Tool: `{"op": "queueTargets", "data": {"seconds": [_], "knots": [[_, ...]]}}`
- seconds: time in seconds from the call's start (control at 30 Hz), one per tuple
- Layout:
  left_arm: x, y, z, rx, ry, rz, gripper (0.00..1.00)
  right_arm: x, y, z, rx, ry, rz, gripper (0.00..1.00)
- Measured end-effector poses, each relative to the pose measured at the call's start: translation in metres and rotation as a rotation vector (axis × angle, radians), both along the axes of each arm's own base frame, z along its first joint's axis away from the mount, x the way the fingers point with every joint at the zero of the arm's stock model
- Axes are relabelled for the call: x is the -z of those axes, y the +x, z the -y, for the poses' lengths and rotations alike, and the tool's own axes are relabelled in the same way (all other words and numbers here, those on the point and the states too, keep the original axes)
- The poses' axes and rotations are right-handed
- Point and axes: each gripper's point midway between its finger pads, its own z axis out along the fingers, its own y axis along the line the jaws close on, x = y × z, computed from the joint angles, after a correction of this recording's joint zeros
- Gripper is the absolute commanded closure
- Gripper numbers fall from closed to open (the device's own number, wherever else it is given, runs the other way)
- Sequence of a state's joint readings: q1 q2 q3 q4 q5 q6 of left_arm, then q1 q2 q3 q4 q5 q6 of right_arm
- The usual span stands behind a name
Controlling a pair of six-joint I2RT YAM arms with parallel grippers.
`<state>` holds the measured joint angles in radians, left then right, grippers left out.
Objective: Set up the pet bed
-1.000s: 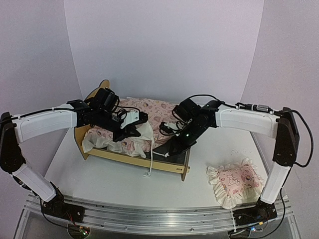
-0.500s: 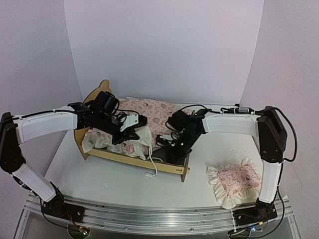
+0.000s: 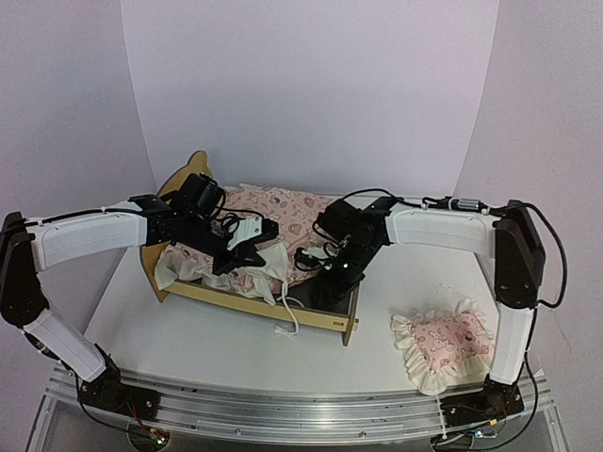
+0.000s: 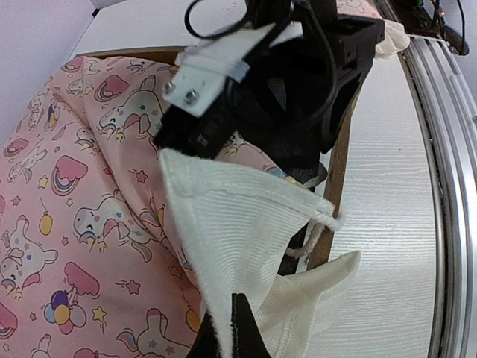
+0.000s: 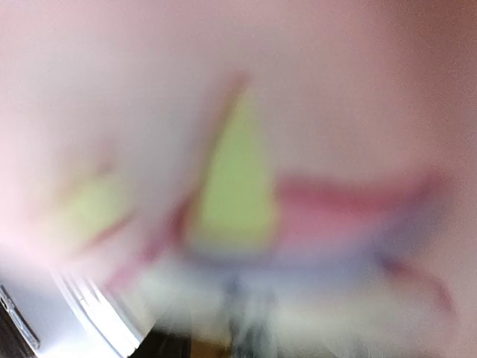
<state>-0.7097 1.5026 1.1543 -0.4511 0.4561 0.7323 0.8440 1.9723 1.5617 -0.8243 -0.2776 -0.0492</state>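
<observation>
My left jaws are shut on the mattress cushion's (image 3: 287,209) white ruffle (image 4: 238,224), presumably to seat it in the pet bed (image 3: 264,301); my right jaws' state I cannot tell.

Bright, soft, even light from above; lilac cast on the far wall. Faint shadow only under the bed (image 3: 254,303). Overhead view sharp, near rail (image 3: 301,407) bowed by the lens. Left wrist view sharp, white cloth (image 4: 238,224) slightly glaring. Right wrist view wholly blurred, a pink smear.
</observation>
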Motion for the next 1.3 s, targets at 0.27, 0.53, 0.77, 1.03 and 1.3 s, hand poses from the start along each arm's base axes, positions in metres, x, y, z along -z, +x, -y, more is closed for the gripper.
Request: {"op": "queueTargets", "data": {"seconds": [0.27,0.53,0.77,1.03,1.3], "knots": [[0.008,-0.005,0.007,0.029,-0.02,-0.051,1.0,-0.074,-0.009,0.013,0.049,0.086,0.083,0.49],[0.01,-0.032,0.031,0.1,-0.056,-0.129,1.0,-0.081,-0.006,0.016,0.141,0.087,0.076,0.52],[0.01,-0.05,0.046,0.15,-0.082,-0.19,1.0,-0.061,-0.009,0.033,0.227,0.05,0.035,0.52],[0.01,-0.011,0.054,0.022,-0.1,-0.136,1.0,-0.064,-0.012,0.041,0.263,0.073,0.047,0.52],[0.023,0.024,0.037,-0.09,-0.064,-0.093,1.0,-0.051,-0.029,0.006,0.21,0.183,0.109,0.48]]}}
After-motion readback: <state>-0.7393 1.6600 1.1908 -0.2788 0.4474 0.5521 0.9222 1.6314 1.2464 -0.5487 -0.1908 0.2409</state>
